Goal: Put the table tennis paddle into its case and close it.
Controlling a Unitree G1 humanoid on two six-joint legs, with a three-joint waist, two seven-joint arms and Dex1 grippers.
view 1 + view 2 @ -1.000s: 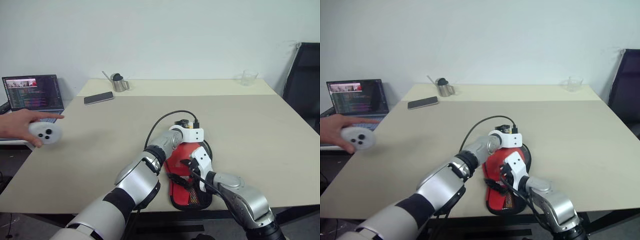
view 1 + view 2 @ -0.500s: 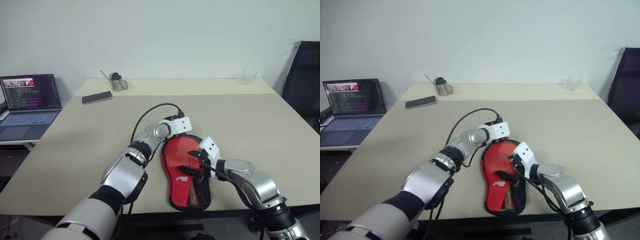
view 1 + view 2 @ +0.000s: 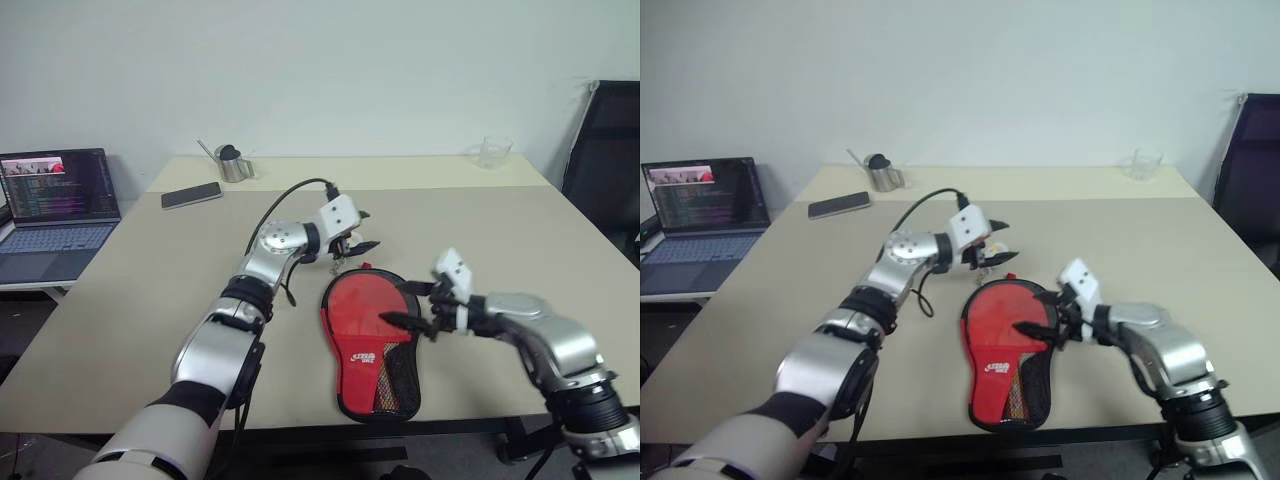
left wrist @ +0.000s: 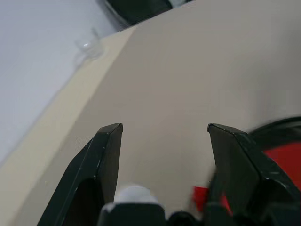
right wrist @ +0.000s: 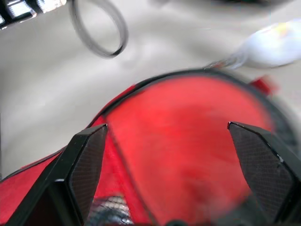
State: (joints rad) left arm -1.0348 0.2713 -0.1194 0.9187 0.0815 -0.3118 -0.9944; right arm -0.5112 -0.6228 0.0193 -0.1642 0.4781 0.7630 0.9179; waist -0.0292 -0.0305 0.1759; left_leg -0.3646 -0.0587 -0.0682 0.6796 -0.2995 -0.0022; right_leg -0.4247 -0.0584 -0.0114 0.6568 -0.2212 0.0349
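One case (image 3: 372, 340) lies red side up near the table's (image 3: 520, 250) front edge; the paddle inside cannot be made out. The left gripper (image 3: 358, 229) hovers just beyond it and the right gripper (image 3: 408, 305) over its right rim, both spread, empty. Far off: one phone (image 3: 194, 195), one metal cup (image 3: 236, 165), one glass (image 3: 495, 153).

**Little lettering legible**

The case (image 3: 372, 340) carried a white logo on its red side, too small to read. The laptop (image 3: 58, 200) screen showed lines of coloured text, none of them legible.
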